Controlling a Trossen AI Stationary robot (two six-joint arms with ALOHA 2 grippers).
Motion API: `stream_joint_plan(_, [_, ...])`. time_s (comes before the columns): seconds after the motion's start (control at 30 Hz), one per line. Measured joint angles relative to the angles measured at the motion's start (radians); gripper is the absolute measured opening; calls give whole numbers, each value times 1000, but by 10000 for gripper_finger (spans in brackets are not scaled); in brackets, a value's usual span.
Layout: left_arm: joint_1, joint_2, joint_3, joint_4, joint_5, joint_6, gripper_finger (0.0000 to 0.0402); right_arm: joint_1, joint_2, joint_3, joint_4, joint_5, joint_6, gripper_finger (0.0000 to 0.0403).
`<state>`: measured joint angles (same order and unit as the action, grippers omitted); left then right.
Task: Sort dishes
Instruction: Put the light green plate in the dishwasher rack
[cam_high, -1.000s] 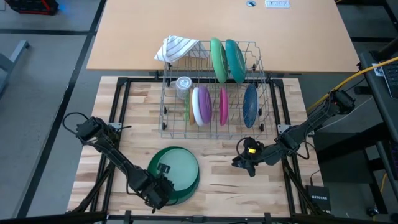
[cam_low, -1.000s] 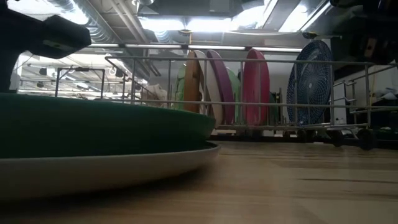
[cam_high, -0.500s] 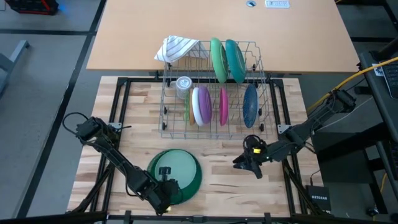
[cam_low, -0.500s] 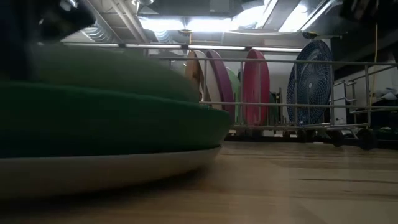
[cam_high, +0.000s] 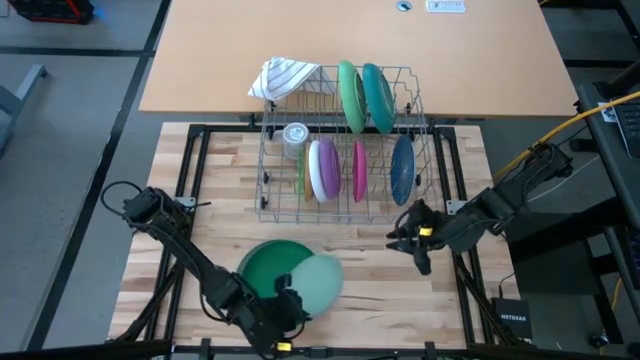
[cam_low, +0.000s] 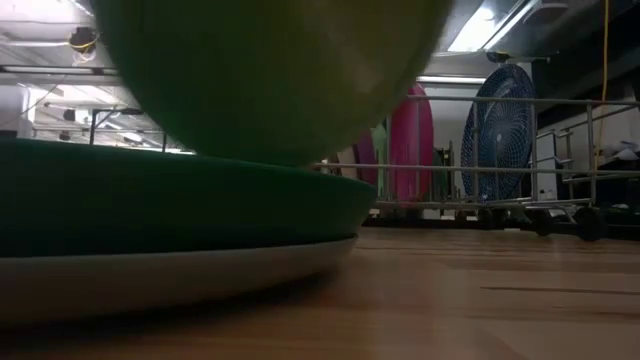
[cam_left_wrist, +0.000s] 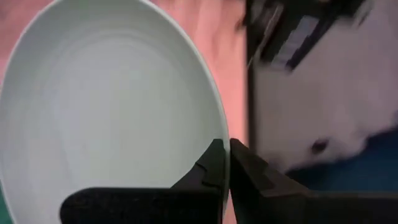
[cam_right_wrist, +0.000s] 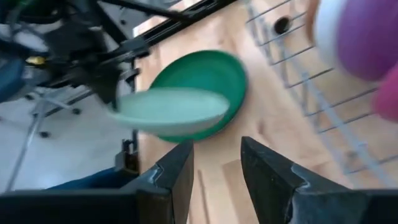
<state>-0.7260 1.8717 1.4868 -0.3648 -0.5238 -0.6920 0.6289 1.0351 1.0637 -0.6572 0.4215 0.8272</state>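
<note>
Sorting is nearly done: left gripper (cam_high: 290, 308), fingers clamped on the pale green plate's (cam_high: 318, 282) rim, holds it above the dark green plate (cam_high: 262, 268), right gripper (cam_high: 415, 238) waits parted, eight plates and a cup are racked (cam_high: 270, 205).

The lifted plate (cam_high: 318, 280) is pale green, the plate under it (cam_high: 265, 268) dark green; the cloth (cam_high: 285, 76) is white with stripes.
</note>
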Motion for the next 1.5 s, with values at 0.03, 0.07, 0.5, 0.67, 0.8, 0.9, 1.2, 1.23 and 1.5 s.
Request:
stream_joint_plan(0.03, [8,0,0,50,-1,3,1,0,0,22,-32,13,0,136])
stream_joint_plan(0.07, [18,0,0,94,-2,9,1,0,0,44,-68,29,0,136])
stream_joint_plan(0.5, [219,0,0,620,13,0,0,0,-32,242,-523,310,-24,136])
stream_joint_plan(0.67, [311,0,0,799,48,0,0,-1,-106,242,-594,439,-23,136])
stream_joint_plan(0.8, [395,0,0,838,51,-27,0,-1,-181,242,-603,461,-14,136])
stream_joint_plan(0.9, [464,0,0,847,84,-60,0,-1,-232,233,-601,462,2,136])
stream_joint_plan(1.2, [629,4,0,914,102,-104,0,-1,-341,139,-601,497,6,136])
stream_joint_plan(1.23, [642,8,0,928,102,-110,0,-1,-349,125,-602,509,5,136])
stream_joint_plan(1.5, [712,79,0,1044,151,-211,0,-1,-374,13,-602,617,6,136])
